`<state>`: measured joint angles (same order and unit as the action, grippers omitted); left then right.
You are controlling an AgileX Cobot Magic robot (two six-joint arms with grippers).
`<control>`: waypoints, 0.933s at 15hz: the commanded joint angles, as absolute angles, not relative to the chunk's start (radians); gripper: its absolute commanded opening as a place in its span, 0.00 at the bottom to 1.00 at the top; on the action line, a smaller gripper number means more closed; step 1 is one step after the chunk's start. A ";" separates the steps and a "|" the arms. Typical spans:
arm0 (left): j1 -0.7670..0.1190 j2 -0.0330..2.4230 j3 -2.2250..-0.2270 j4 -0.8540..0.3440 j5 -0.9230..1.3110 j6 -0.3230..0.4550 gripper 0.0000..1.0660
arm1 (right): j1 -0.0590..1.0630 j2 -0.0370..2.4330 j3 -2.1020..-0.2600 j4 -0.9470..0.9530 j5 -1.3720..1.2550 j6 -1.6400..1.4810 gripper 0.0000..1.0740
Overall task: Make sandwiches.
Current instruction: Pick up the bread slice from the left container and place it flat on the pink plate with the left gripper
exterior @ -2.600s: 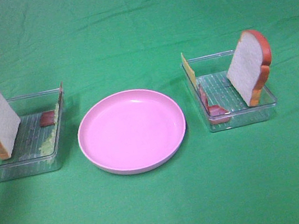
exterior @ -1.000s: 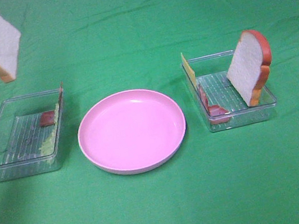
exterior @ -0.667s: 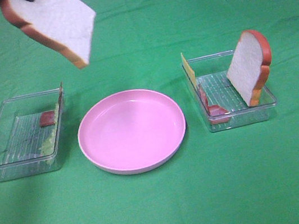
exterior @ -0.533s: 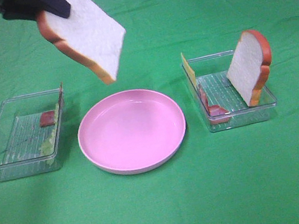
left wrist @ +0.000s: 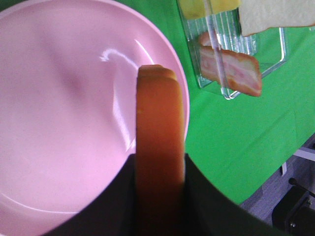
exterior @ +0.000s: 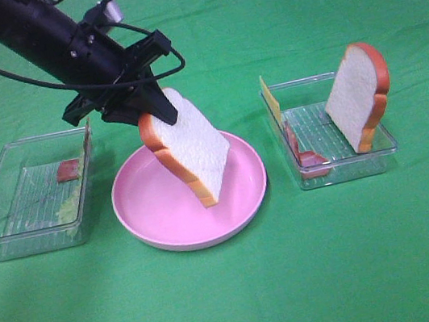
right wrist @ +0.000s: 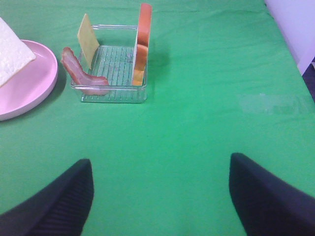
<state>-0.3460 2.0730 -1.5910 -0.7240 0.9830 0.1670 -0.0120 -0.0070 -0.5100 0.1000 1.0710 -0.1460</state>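
White bread slice (exterior: 197, 151), orange-brown crust (exterior: 173, 166); pink plate (exterior: 144, 209); green cloth (exterior: 337, 264); black left claw (exterior: 156, 110); bacon (left wrist: 231, 71) apparently pink-striped.

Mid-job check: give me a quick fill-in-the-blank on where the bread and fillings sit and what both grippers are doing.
1. The left gripper holds a bread slice over the pink ____.
2. Near the second bread slice in the right tray stands a yellow ____ slice.
3. The left tray holds a green leaf of ____.
4. The right gripper is ____.
Missing words: plate; cheese; lettuce; open.
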 commanded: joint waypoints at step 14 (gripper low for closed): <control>-0.382 2.135 -1.613 -0.725 0.934 0.187 0.71 | -0.016 -0.020 -0.506 0.100 1.062 -0.159 0.68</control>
